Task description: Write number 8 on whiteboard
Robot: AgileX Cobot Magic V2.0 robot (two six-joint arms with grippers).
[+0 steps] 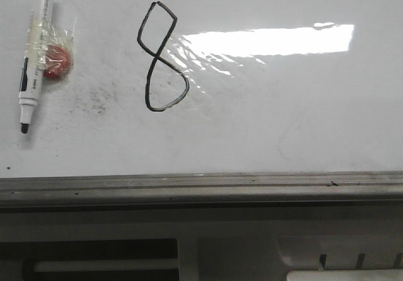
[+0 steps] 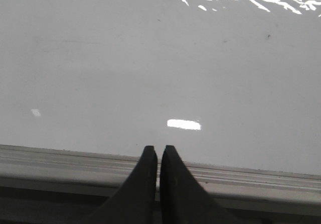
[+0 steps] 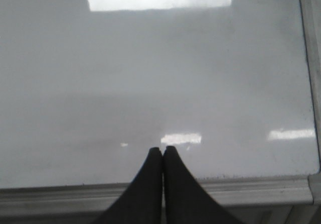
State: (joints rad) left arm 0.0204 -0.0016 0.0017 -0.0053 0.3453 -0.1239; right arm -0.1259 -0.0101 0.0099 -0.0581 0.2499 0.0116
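The whiteboard (image 1: 271, 123) fills the front view, glossy white with glare. The number 8 (image 1: 161, 59) is drawn on it in black marker, with an angular upper loop and a rounder lower loop. A white marker with a black tip (image 1: 34, 57) lies on the board at the far left, uncapped, tip toward the near edge. My left gripper (image 2: 159, 148) is shut and empty over the board's near rail. My right gripper (image 3: 163, 149) is shut and empty above the board near its near right corner. Neither gripper shows in the front view.
A red round object in clear wrap (image 1: 55, 60) is taped beside the marker. A grey metal rail (image 1: 201, 186) edges the board's near side, and it also shows in the left wrist view (image 2: 60, 161) and the right wrist view (image 3: 251, 189). Faint grey smudges (image 1: 94, 95) lie left of the 8.
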